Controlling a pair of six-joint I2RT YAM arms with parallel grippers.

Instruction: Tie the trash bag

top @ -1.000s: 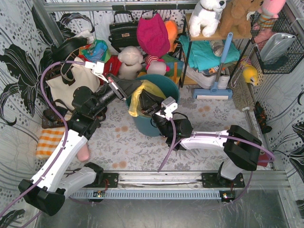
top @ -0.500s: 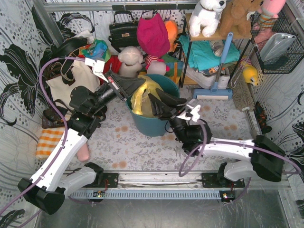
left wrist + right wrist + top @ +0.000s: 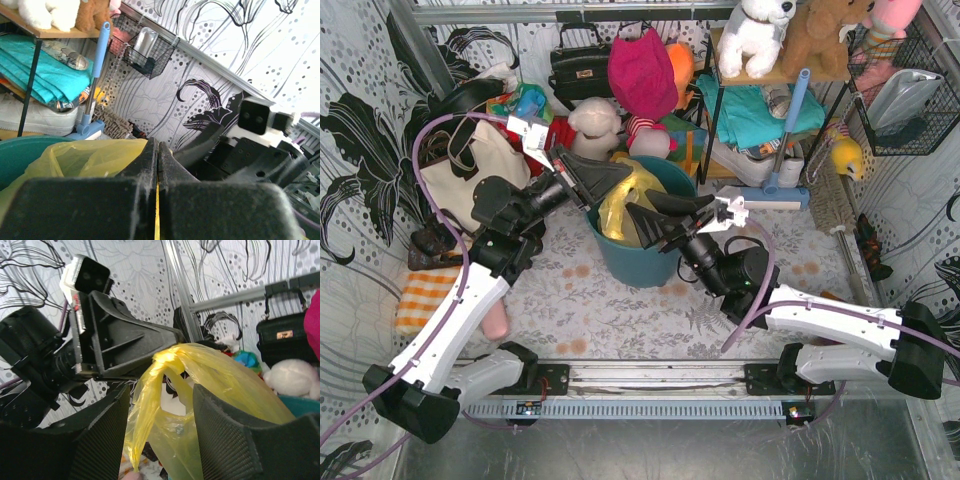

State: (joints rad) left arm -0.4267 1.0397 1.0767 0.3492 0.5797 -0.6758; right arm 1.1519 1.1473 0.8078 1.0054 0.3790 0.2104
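Observation:
The yellow trash bag (image 3: 617,215) sits in the teal bin (image 3: 620,265). My left gripper (image 3: 623,181) is shut on one handle flap and holds it up above the bin; a yellow strip shows between its closed jaws in the left wrist view (image 3: 156,200). My right gripper (image 3: 642,222) is open, with its fingers either side of the raised flap loop (image 3: 170,362), and is not touching it. The bag also shows in the left wrist view (image 3: 85,155). The left gripper shows in the right wrist view (image 3: 125,345) pinching the top of the flap.
A cream tote bag (image 3: 460,175) stands left of the bin. Soft toys, a black handbag (image 3: 580,65) and a pink cap (image 3: 642,70) crowd the back. A shelf with teal cloth (image 3: 760,110) and a mop (image 3: 782,150) stands at the right. An orange checked cloth (image 3: 425,298) lies at the left.
My right arm has swung out to the right and its gripper has drawn back with it at about the same height, fingers spread. My left gripper has moved slightly up and right with the flap.

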